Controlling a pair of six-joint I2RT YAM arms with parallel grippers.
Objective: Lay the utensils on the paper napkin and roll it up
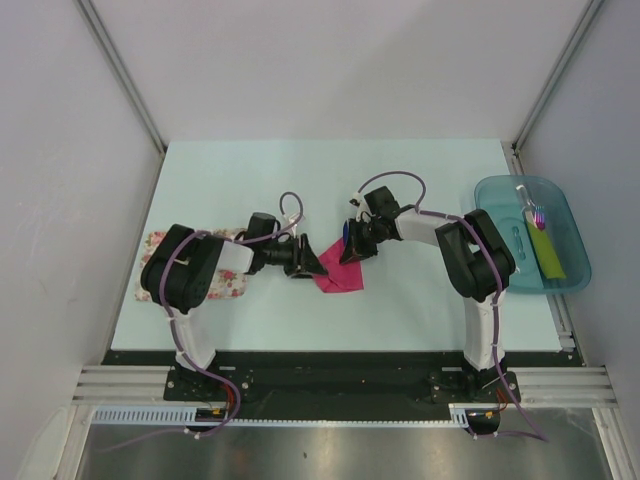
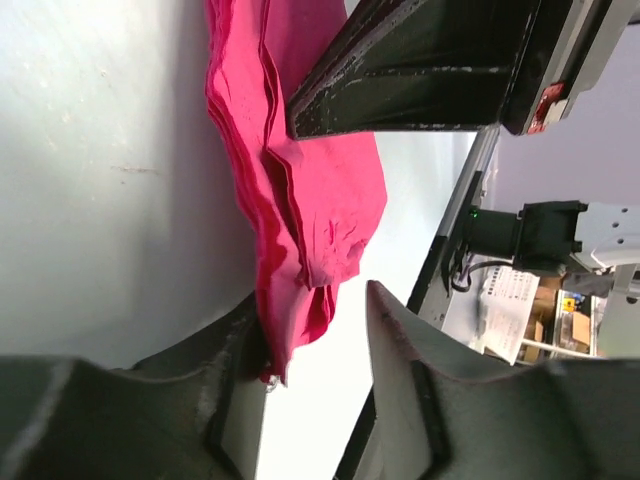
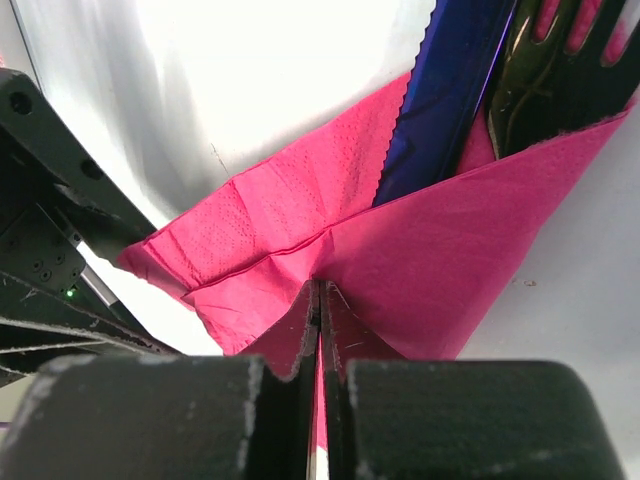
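Observation:
The magenta paper napkin (image 1: 338,272) lies folded at the table's middle, also in the left wrist view (image 2: 315,195) and right wrist view (image 3: 430,250). A dark blue piece (image 3: 450,90) and a black fork (image 3: 545,80) stick out from under its folded flap. My right gripper (image 3: 320,290) is shut on a fold of the napkin; in the top view it (image 1: 352,250) is at the napkin's upper right. My left gripper (image 2: 320,310) is open, one finger (image 2: 235,340) touching the napkin's corner; in the top view it (image 1: 305,262) is at the napkin's left edge.
A white floral cloth (image 1: 160,245) lies under the left arm. A blue tray (image 1: 500,195) at the right holds a white-handled brush (image 1: 530,205) and a yellow-green strip (image 1: 546,252). The table's front edge runs along the arm bases.

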